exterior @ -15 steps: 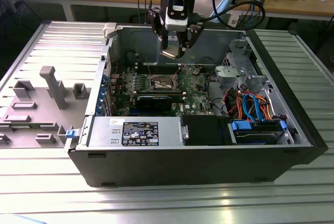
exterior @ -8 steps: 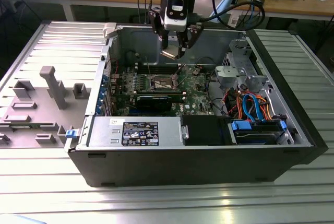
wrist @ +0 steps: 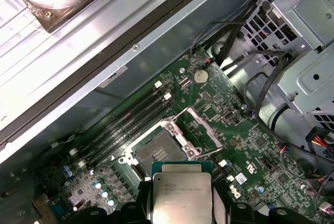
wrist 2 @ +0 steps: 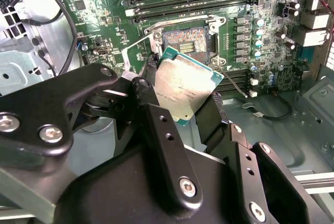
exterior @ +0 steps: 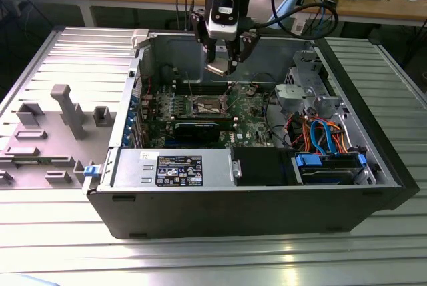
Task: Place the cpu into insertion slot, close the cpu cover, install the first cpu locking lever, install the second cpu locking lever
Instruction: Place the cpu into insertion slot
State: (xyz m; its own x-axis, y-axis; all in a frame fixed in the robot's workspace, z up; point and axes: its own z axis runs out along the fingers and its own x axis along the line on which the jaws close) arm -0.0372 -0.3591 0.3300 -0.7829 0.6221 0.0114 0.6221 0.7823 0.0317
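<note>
Silvery cpu [wrist 2: 185, 85] is hanging clamped in gripper [wrist 2: 183, 98] over the open slot [wrist 2: 187, 41] mid-board. Cover [wrist 2: 136, 50] is standing raised. Nothing's seated yet, I'd judge: cpu, cover & both levers are all still undone.

The pale silvery, green-edged cpu [wrist 2: 188, 85] hangs tilted, pinched in the hand [exterior: 223, 65] above the square insertion slot [wrist 2: 188, 40], whose golden-brown centre lies bare, with the thin windowed cpu cover [wrist: 207, 126] swung up beside it.
</note>
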